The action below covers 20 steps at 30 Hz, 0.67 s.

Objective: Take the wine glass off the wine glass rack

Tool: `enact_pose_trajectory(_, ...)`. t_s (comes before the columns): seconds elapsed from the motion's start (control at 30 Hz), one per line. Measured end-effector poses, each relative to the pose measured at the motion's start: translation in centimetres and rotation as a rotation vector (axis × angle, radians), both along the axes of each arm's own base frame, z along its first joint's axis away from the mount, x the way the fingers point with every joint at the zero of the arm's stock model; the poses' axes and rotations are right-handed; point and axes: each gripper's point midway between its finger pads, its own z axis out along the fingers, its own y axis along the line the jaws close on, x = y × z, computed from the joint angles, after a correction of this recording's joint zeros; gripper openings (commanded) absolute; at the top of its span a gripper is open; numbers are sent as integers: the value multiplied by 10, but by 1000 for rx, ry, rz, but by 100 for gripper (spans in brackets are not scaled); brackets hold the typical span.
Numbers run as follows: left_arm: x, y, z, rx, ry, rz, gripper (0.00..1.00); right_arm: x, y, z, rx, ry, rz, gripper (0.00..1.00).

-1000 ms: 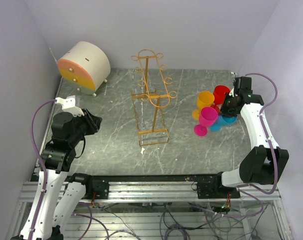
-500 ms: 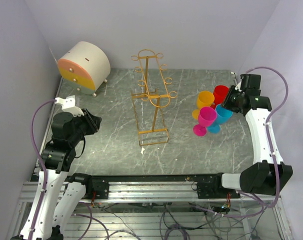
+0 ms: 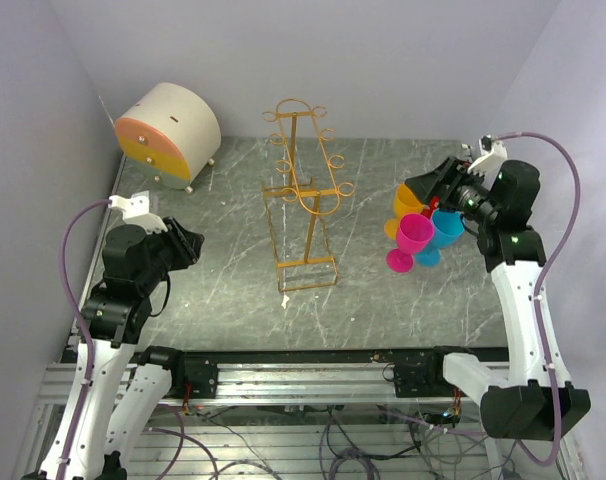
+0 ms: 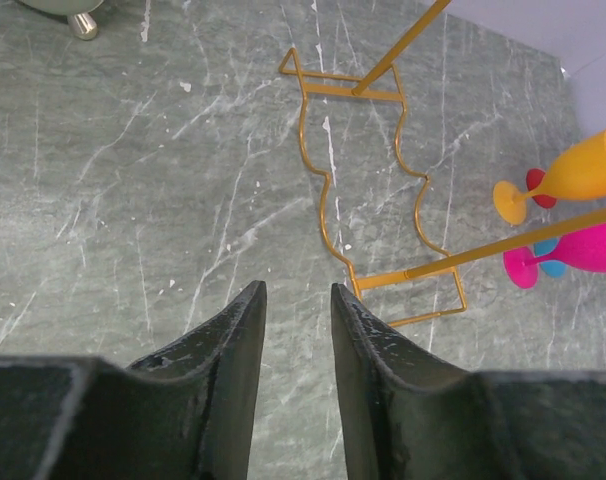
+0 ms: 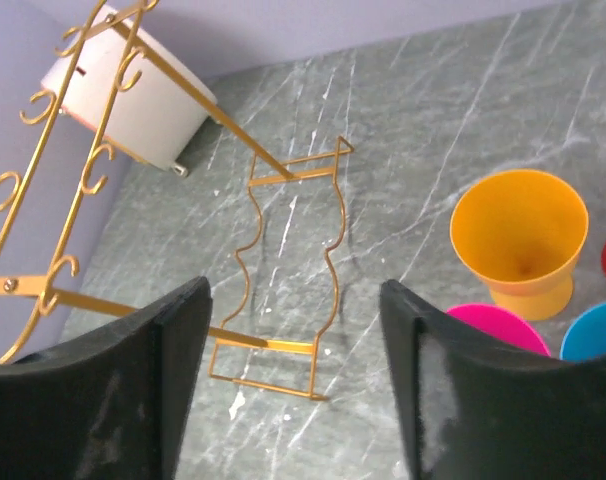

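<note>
**Wine glasses [image 3: 420, 235] one bump from toppling**

Near left, the left gripper [image 4: 298, 295] is barely parted and empty. The glasses stand bunched right of the wine glass rack [image 3: 305, 195], whose hooks look bare. Just over them the right gripper [image 5: 293, 292] gapes wide, empty. One low sweep would probably bowl them over.

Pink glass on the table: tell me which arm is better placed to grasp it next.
Right. The right hand hangs open just above the standing glasses, close to the pink glass. The left hand sits across the wine glass rack from it.
</note>
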Motion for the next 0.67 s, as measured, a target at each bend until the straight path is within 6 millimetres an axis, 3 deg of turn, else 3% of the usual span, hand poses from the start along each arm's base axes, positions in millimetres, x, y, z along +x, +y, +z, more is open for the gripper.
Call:
enact_pose_trajectory(0.07,-1,0,2,-2,-8,2,52,-3,4,1,20,-31,9,98)
enact_pose_trajectory(0.1,-2,1,3,-2,-13,5,54,-4,5,0,28,-43,8,100)
enact_pose_trajectory(0.23,-4,5,5,-1,-24,24,60,-14,3,0,38,-85,-21,100)
enact_pose_trajectory(0.37,-4,9,1,2,-3,54,67,-19,-3,16,34,-149,-64,100)
enact_pose_trajectory(0.43,-4,11,-2,5,10,68,88,-22,-6,21,30,-172,-85,100)
enact_pose_trajectory(0.47,-4,13,-4,9,17,75,91,-22,-8,23,28,-176,-94,100)
enact_pose_trajectory(0.67,-5,18,-8,13,35,106,97,-19,-18,17,12,-157,-154,100)
